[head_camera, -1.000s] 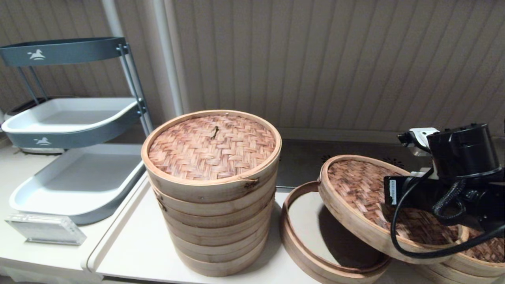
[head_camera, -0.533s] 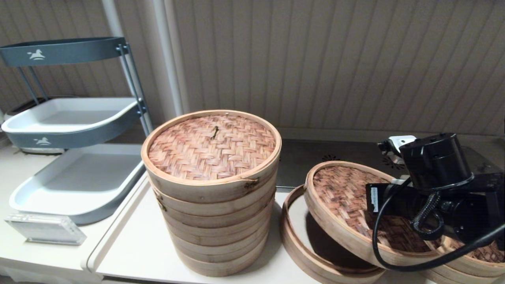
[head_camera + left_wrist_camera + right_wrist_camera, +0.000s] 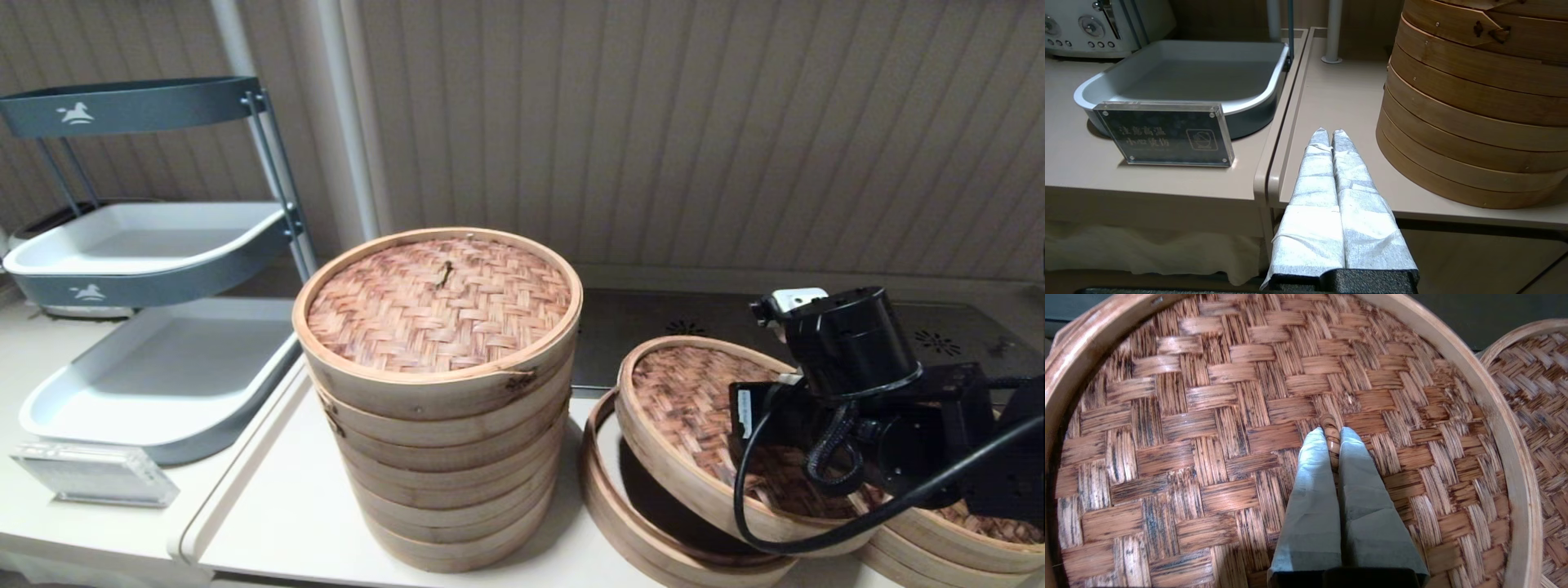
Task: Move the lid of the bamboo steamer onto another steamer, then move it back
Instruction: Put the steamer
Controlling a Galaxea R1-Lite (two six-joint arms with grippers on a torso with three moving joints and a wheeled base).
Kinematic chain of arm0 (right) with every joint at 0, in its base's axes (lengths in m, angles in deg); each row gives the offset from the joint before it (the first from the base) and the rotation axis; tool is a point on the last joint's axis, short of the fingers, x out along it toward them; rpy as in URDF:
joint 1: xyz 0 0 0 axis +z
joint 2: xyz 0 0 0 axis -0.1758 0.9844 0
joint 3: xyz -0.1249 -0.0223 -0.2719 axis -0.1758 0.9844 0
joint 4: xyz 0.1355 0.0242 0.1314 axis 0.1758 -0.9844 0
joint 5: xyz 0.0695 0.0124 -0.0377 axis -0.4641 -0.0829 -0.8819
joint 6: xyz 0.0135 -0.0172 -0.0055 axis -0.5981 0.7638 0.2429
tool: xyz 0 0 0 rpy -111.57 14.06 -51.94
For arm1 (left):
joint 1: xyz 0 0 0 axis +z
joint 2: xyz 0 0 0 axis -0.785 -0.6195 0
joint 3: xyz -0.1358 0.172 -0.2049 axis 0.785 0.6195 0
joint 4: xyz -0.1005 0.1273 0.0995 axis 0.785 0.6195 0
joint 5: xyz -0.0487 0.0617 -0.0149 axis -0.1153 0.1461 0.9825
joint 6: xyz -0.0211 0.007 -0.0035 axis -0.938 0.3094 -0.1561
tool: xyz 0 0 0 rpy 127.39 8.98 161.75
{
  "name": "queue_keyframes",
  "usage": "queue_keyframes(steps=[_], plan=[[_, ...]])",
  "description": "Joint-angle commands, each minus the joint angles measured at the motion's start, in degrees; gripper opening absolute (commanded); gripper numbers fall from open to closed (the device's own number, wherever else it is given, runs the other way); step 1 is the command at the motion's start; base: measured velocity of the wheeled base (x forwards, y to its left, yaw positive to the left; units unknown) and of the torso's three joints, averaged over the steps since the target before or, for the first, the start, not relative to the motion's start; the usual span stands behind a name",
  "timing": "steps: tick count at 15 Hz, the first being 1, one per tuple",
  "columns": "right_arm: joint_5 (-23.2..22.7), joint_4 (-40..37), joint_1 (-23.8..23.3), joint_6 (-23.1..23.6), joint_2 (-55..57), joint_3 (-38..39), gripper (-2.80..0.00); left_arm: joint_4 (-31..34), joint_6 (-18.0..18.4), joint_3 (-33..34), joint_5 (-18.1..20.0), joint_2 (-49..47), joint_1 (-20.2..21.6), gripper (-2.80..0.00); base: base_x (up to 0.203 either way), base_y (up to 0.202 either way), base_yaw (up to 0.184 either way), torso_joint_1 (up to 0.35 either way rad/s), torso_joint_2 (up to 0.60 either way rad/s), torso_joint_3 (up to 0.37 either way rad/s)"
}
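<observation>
The dark woven bamboo steamer lid (image 3: pixel 682 396) hangs tilted, its left edge high, over the shallow steamer (image 3: pixel 589 482) and covers most of it. In the right wrist view my right gripper (image 3: pixel 1331 435) is shut on the lid's small knot handle (image 3: pixel 1329 421) at the centre of the weave (image 3: pixel 1208 416). In the head view the black wrist hides those fingers. My left gripper (image 3: pixel 1329 132) is shut and empty at the table's front edge, beside the tall tiered steamer (image 3: pixel 1474 122).
The tall steamer (image 3: pixel 445 457) with a lighter reddish lid (image 3: pixel 441 302) stands just left of the shallow one. A further steamer with a dark woven top (image 3: pixel 971 539) sits at the far right. A grey tray rack (image 3: pixel 155 245) and an acrylic sign (image 3: pixel 94 474) are on the left.
My right arm has carried the tilted lid leftward and lower, so it now covers more of the shallow steamer. The left arm has not moved.
</observation>
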Motion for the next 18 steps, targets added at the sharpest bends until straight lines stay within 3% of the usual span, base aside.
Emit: queue_keyframes(steps=[1,18], plan=[[0.17,0.09,0.74,-0.26,2.28,-0.12,-2.80,-0.04,0.02,1.41,0.03,0.09,-0.02,-2.80,0.000,0.000,0.000,0.000,0.00,0.000],[0.88,3.17,2.80,-0.76,9.26,-0.74,-2.80,-0.04,0.02,1.41,0.04,0.09,0.05,-2.80,0.000,0.000,0.000,0.000,0.00,0.000]])
